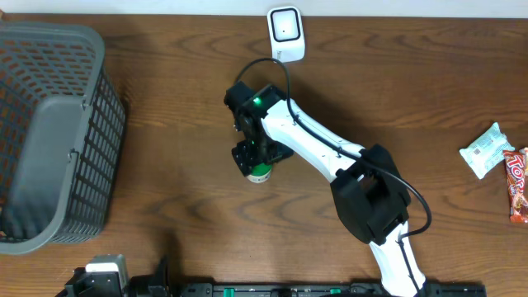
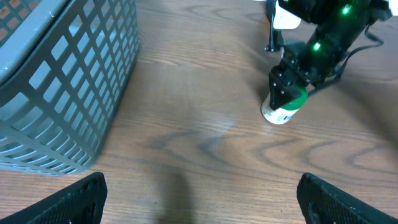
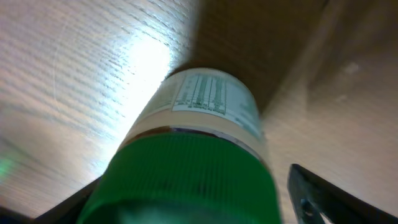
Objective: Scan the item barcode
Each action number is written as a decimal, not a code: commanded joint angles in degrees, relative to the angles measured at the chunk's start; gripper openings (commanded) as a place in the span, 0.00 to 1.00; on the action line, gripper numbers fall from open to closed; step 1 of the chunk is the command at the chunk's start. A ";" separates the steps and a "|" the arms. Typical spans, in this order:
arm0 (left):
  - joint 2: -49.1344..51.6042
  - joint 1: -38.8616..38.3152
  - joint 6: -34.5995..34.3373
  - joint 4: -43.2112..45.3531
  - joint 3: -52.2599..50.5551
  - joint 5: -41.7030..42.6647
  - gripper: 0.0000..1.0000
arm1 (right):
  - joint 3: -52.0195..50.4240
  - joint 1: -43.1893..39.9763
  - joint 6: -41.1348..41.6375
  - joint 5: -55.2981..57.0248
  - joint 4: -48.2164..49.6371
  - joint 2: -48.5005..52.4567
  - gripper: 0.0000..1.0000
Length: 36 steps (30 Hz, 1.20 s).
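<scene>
Right wrist: right gripper (image 3: 186, 202) straddles the green cap (image 3: 186, 180) of the bottle (image 3: 205, 106), one finger on each side. A thin strip of table shows between the cap and the right-hand finger (image 3: 323, 193), so the jaws aren't clamped, just loose around it. Can't tell whether the other finger touches the cap. The label panel with fine print faces this camera; can't make out a barcode. Left wrist: the bottle (image 2: 281, 111) stands on the table (image 2: 205, 143), base down and roughly upright, with the right gripper over its top and the cap between the jaws. Left gripper (image 2: 199, 199) is spread wide and empty, high over bare wood, its fingertips (image 2: 81, 196) at the frame's bottom corners, well apart from the bottle. Overhead: bottle (image 1: 261, 174) sits mid-table, directly below the white scanner (image 1: 285, 33) at the far edge and clear of it. Basket (image 1: 49, 132) is at far left, two snack packs (image 1: 488, 150) at far right.
</scene>
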 commanded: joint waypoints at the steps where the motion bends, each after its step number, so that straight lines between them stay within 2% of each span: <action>1: -0.22 0.24 0.92 0.07 0.20 0.55 0.98 | 4.33 -0.20 -8.00 5.66 -1.44 0.11 0.93; 3: -0.22 0.24 0.92 0.07 0.20 0.55 0.98 | 6.82 -0.20 -3.17 5.44 -3.61 0.11 0.99; 10: -0.22 0.24 0.92 0.07 0.20 0.55 0.98 | 10.60 -0.02 26.29 4.20 -10.19 0.13 0.99; 12: -0.22 0.24 0.92 0.07 0.20 0.55 0.98 | 9.40 -0.02 30.84 4.20 -10.21 0.13 0.99; 18: -0.22 0.24 0.92 0.07 0.20 0.55 0.98 | 5.14 0.28 33.51 3.08 -5.05 0.15 0.99; 25: -0.22 0.24 0.92 0.07 0.20 0.55 0.98 | 3.06 0.83 40.94 3.17 -3.96 0.15 0.99; 36: -0.22 0.24 0.92 0.07 0.20 0.55 0.98 | -2.23 1.79 44.68 3.13 2.27 0.15 0.99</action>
